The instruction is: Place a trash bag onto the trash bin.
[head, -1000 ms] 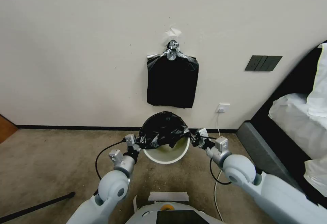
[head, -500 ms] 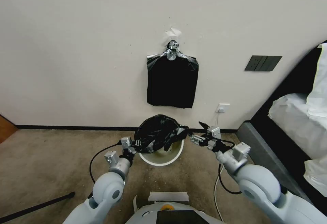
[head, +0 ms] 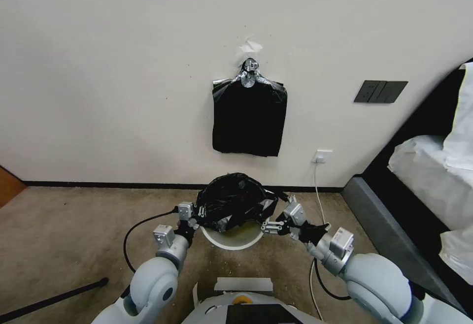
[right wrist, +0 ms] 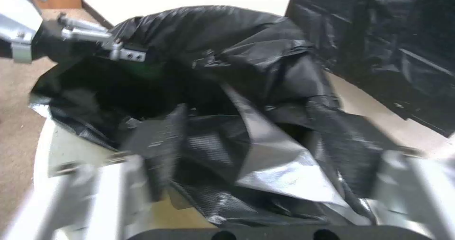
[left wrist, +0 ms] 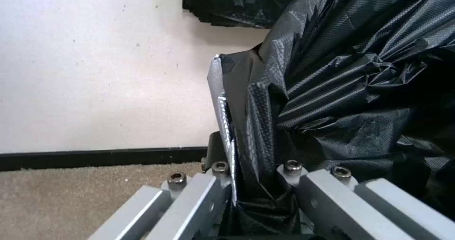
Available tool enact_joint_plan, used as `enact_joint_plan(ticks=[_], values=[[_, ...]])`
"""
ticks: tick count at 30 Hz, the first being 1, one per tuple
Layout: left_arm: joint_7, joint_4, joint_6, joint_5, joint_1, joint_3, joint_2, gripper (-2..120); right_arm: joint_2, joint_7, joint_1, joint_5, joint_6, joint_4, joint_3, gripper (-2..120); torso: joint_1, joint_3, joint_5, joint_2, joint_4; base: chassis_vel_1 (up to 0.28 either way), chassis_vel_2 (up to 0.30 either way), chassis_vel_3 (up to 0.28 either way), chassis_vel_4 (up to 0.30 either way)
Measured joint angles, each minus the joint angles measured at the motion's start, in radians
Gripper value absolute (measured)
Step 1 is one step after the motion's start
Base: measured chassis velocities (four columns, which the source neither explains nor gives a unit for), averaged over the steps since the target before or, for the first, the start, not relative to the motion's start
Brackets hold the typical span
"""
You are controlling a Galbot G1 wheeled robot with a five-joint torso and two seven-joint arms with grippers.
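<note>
Bunching into a glossy, crinkled dome, the thin black plastic trash bag (head: 232,205) sits over the far part of the small round cream-white plastic trash bin (head: 231,240), which stands on the brown carpet (head: 64,235) close to the off-white wall (head: 123,68); the near arc of the bin's rim and some of its pale inside lie uncovered. The left gripper (head: 193,215) is at the bag's left edge, and the left wrist view shows its two grey fingers (left wrist: 199,197) closed tight on a gathered fold of the black plastic (left wrist: 256,183). The right gripper (head: 276,221) is at the bag's right edge, just above the bin's rim; in the right wrist view its fingers (right wrist: 118,183) stand wide apart with crumpled bag (right wrist: 246,133) lying between them, gripping nothing firmly. On the wall above the bin hangs a flat rectangular bundle of black bags (head: 249,117), gathered at a silver clip (head: 249,74).
</note>
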Motion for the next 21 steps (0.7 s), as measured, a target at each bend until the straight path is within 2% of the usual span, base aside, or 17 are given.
enact_joint_plan(ticks=[1,4,6,8,10,12,14,16,21], values=[[0.000,0.000,0.000,0.000,0.000,0.000,0.000,3,0.000,0.000,0.000,0.000,0.000,0.000,0.000,62,0.000,0.000,0.0000,0.000,0.0000,0.000,0.000,0.000,0.000],[0.007,0.000,-0.001,0.014,0.003,-0.002,0.001,3,-0.005,0.001,0.002,-0.011,-0.001,-0.003,-0.008,48,0.000,0.000,-0.0001,0.000,0.0000,0.000,0.000,0.000,0.000],[0.008,0.000,-0.002,0.016,0.003,-0.004,0.001,3,-0.007,0.001,0.003,-0.016,-0.001,-0.004,-0.009,45,0.000,0.000,-0.0001,0.000,0.0000,0.000,0.000,0.000,0.000],[0.010,-0.004,-0.002,0.020,0.003,-0.006,0.002,3,-0.014,0.000,0.003,-0.023,-0.011,-0.007,-0.017,34,0.000,0.000,-0.0001,0.000,-0.0001,0.000,0.000,0.000,0.000],[0.010,-0.007,-0.001,0.020,0.004,-0.007,0.003,3,-0.016,-0.001,0.002,-0.026,-0.013,-0.009,-0.022,30,0.000,0.000,-0.0001,0.000,0.0000,0.000,0.000,0.000,0.000],[0.010,-0.014,0.004,0.021,0.007,-0.012,0.003,3,-0.020,-0.002,0.002,-0.042,-0.011,-0.017,-0.038,19,0.000,0.000,-0.0001,0.000,0.0000,0.000,0.000,0.000,0.000],[0.010,-0.015,0.004,0.021,0.009,-0.014,0.003,3,-0.020,-0.002,0.001,-0.045,-0.010,-0.019,-0.042,16,0.000,0.000,0.0000,0.000,0.0000,0.000,0.000,0.000,0.000],[0.006,-0.023,0.007,0.016,0.014,-0.019,0.004,3,-0.020,-0.003,-0.005,-0.056,0.010,-0.021,-0.056,4,0.000,0.000,0.0000,0.000,0.0000,0.000,0.000,0.000,0.000],[-0.020,-0.025,0.021,-0.032,0.008,-0.028,-0.002,3,-0.015,-0.017,-0.035,-0.077,0.074,-0.025,-0.056,0,0.000,0.000,-0.0001,0.000,0.0001,0.000,0.000,0.000,0.000]])
